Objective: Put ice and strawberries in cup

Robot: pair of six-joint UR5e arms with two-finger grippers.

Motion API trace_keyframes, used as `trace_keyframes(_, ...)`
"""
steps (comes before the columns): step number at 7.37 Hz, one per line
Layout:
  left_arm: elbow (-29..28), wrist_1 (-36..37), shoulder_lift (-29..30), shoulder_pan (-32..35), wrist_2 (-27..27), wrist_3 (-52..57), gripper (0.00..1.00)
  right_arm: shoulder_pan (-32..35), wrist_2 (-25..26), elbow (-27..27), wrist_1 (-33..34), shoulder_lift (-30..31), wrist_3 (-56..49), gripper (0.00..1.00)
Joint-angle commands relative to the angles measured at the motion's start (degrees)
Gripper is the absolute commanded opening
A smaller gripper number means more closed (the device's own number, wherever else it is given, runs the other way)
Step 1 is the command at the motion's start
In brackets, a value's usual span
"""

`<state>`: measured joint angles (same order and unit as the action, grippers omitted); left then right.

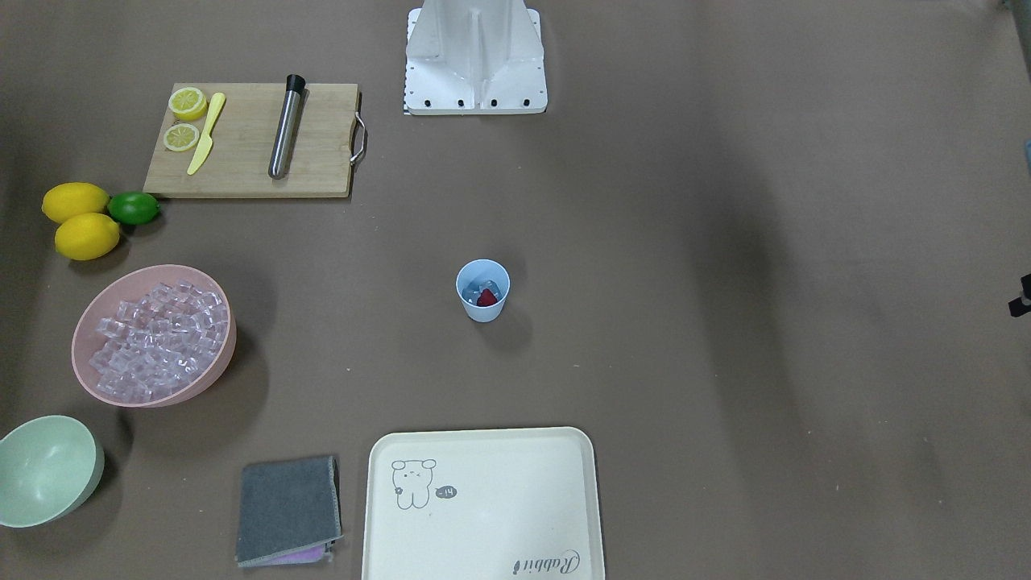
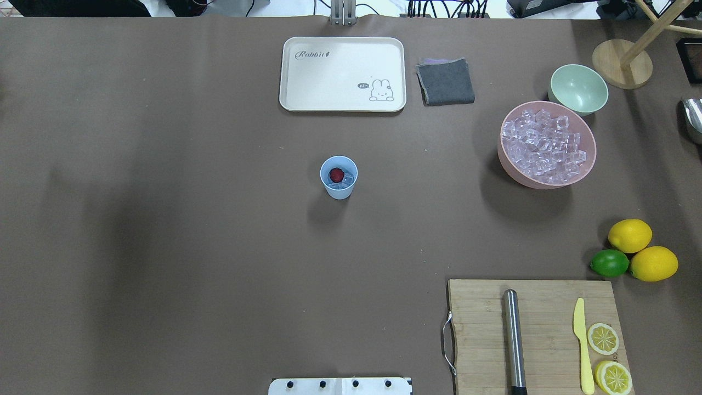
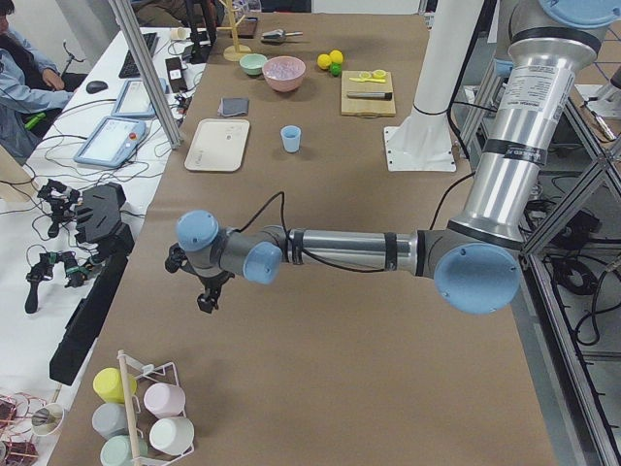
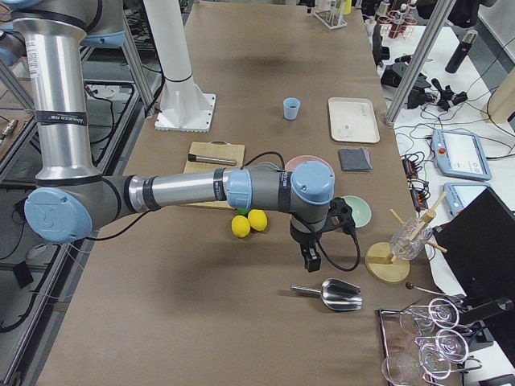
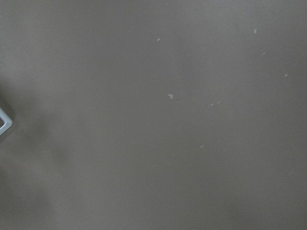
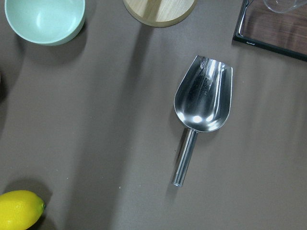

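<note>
Cup holds strawberry and ice, so left gripper and right gripper, both well away from it, claws impossible to tell, should avoid tipping it.

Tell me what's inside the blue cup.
The cup holds one red strawberry with clear ice beside it. The strawberry and ice cover the bottom, so the cube count cannot be told.

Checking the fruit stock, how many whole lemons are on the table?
2. One lemon and a second lemon lie side by side next to the lime, just beyond the cutting board. None appears hidden.
</note>
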<state>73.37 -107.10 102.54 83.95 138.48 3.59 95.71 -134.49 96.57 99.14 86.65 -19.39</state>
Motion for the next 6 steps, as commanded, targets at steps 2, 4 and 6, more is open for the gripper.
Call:
trace_keyframes(2,5.51,0.74,-0.86,1.65,0.74,-2.58,0.97,0.00,0.02,-0.42,0.00,-0.08,-0.12,0.99)
trace_keyframes(4,10.46,3.20,-1.55,6.45,5.29,-3.85,0.97,0.09,-0.16,0.37,0.00,0.27,-0.30,0.99)
trace_keyframes(6,11.96,2.60,-4.37,6.40,5.13,-3.67,0.97,0.09,-0.16,0.54,0.00,0.19,-0.65,0.99)
